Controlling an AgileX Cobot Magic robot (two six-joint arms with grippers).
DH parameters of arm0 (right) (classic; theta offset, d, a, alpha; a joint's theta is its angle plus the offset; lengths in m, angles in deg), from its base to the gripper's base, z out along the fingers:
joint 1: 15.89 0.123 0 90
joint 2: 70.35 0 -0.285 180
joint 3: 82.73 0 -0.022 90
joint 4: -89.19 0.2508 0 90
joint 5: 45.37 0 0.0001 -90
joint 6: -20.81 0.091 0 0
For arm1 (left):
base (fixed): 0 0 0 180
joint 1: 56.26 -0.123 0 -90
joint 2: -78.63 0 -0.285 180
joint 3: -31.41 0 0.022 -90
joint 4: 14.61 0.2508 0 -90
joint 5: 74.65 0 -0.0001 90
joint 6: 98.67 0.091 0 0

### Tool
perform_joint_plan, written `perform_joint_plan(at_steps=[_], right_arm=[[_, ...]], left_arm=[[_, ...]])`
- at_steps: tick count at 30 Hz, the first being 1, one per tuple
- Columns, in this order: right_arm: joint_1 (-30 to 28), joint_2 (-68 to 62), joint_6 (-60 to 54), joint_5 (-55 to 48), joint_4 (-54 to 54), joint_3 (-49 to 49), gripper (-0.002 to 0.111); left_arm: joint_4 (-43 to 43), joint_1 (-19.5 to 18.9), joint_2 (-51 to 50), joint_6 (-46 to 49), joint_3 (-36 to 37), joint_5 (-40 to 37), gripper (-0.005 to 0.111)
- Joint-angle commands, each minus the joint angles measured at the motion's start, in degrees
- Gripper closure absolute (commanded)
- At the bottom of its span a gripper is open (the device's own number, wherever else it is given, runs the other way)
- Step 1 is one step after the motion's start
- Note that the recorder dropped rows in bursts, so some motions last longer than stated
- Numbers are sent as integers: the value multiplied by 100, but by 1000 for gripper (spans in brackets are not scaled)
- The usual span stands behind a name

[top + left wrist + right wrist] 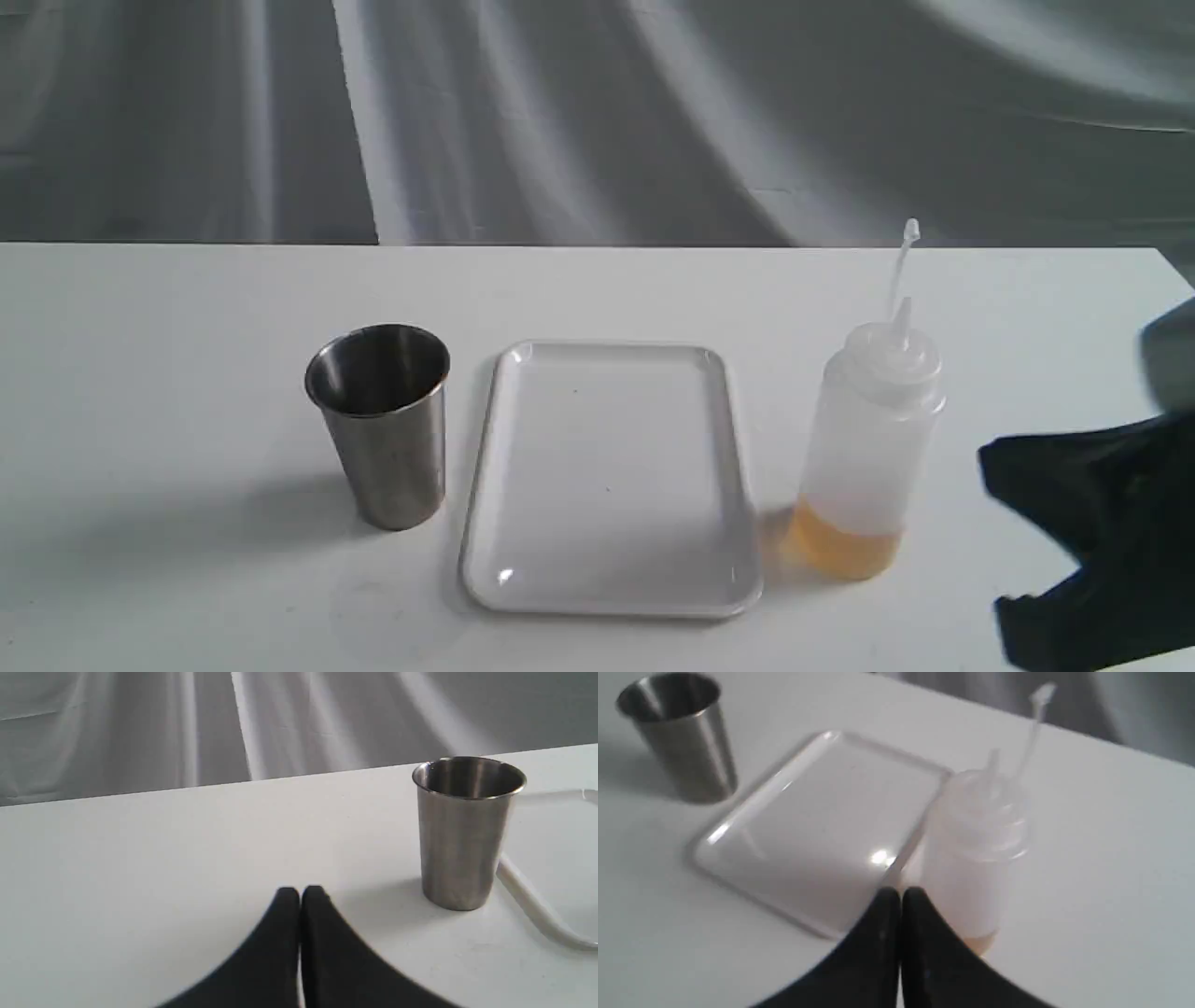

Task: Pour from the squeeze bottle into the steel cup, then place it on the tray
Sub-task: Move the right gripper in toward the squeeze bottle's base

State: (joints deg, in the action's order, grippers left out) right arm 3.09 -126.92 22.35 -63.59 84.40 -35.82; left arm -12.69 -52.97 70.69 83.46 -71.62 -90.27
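1. Squeeze bottle (864, 448) stood upright just beside the tray's (607, 467) right rim, toward the desk's (140, 373) right edge.
2. Steel cup (381, 429) stood just beside the tray's left rim; bare desk spread leftward.
3. Left jaws were pressed together, apart from the cup.
4. Right jaws were pressed together, short of the bottle.

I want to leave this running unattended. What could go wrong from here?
The right gripper, fingers shut, sits close to the tall squeeze bottle; advancing unopened may topple it. Its cap is off the nozzle, so tipping could spill amber liquid. The steel cup stands beyond the tray, so the carry may drip there.
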Motion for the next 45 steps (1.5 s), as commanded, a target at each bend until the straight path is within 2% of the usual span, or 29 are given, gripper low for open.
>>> perform_joint_plan(at_steps=[1, 8, 15, 22, 25, 28, 36, 38, 41, 45], right_arm=[[187, -457, 20, 240, -104, 53, 108], [151, -633, 20, 1164, 125, 995, 108], [151, -1821, -108, 3087, 742, 1805, 108], [151, -3446, -1613, 5257, 3017, 1816, 108], [151, -3866, -1792, 5869, 3598, 1816, 108], [161, -4026, -1792, 6162, 3510, 1816, 108], [161, -4026, -1781, 6155, 3387, 1816, 108], [161, -4026, -1781, 6155, 3387, 1816, 104], [161, -4026, -1768, 6131, 3334, 1816, 90], [161, -4026, -1760, 6131, 3213, 1816, 57]], left_arm=[[-4, 33, 15, -28, 25, 39, 107], [-4, 33, 15, -8, 25, 39, 107], [-4, 33, 15, -8, 25, 39, 107], [-4, 33, 15, -30, 25, 39, 107], [-4, 33, 15, -30, 25, 39, 107], [-4, 33, 15, -30, 25, 39, 107], [-4, 33, 15, -12, 25, 39, 107], [-4, 33, 15, -12, 25, 39, 107], [-4, 33, 15, -12, 25, 39, 107], [-4, 33, 15, -29, 25, 39, 107]])
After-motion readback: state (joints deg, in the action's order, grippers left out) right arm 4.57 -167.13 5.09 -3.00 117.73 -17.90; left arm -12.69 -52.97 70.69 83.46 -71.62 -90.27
